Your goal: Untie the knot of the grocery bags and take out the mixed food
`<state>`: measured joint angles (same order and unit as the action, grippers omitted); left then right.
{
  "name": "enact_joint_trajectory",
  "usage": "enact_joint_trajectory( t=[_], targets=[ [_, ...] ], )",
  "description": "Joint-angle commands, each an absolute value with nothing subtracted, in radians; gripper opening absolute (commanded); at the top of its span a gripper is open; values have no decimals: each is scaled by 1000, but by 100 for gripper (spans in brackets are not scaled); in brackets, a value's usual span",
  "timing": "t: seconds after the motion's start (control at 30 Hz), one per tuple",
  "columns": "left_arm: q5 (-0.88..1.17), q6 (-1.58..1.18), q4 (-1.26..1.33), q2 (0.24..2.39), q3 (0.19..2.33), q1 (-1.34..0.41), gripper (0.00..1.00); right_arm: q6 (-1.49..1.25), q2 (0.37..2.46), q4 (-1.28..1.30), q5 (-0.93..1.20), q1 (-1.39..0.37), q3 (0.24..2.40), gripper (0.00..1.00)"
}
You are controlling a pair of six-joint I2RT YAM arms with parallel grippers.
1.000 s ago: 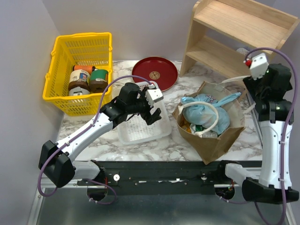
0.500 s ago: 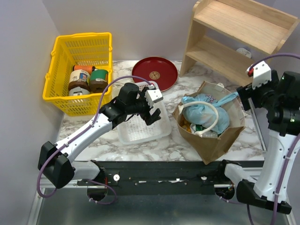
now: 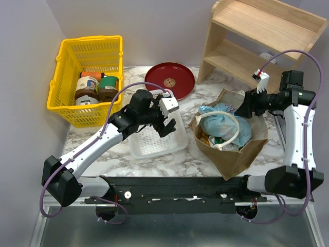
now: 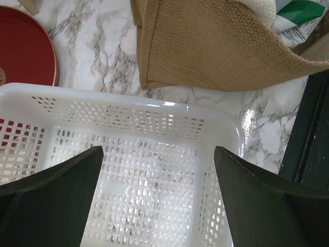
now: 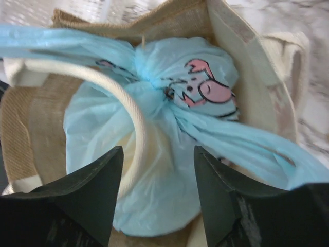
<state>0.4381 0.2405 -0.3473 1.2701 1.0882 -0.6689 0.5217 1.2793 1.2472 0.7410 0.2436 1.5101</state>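
Aiming at the knotted blue bag (image 5: 154, 118) nearby, the right end effector (image 5: 158, 152) stands spread.

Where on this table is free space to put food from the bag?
The white basket is empty, though the left tool hangs over it. The red plate is bare too. Bare marble lies in front of the white basket, and between plate and brown bag. Crowded: the yellow basket of jars and the brown bag, under the right tool.

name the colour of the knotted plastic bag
Light blue bag with pink and dark print; best in the right wrist view.
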Motion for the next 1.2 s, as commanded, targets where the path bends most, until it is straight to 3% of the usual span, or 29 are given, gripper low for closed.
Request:
enact_joint_trajectory(
  t=[0.0, 0.2, 0.63, 1.03, 1.17],
  targets=[
    [419, 270, -408, 1264, 1123, -670, 99, 456, 1396, 1285, 948, 239, 1526, 71],
    [385, 313, -454, 1246, 1132, -670, 99, 469, 1506, 1347, 957, 233, 1534, 76],
    [380, 327, -448, 1235, 1149, -664, 99, 428, 1372, 1443, 1048, 147, 1468, 58],
    [391, 314, -506, 1103, 1170, -660, 99, 382, 1316, 1437, 1060, 126, 1491, 53],
    [315, 505, -632, 1058, 1239, -653, 99, 405, 1338, 1485, 1117, 25, 1561, 51]
  ],
)
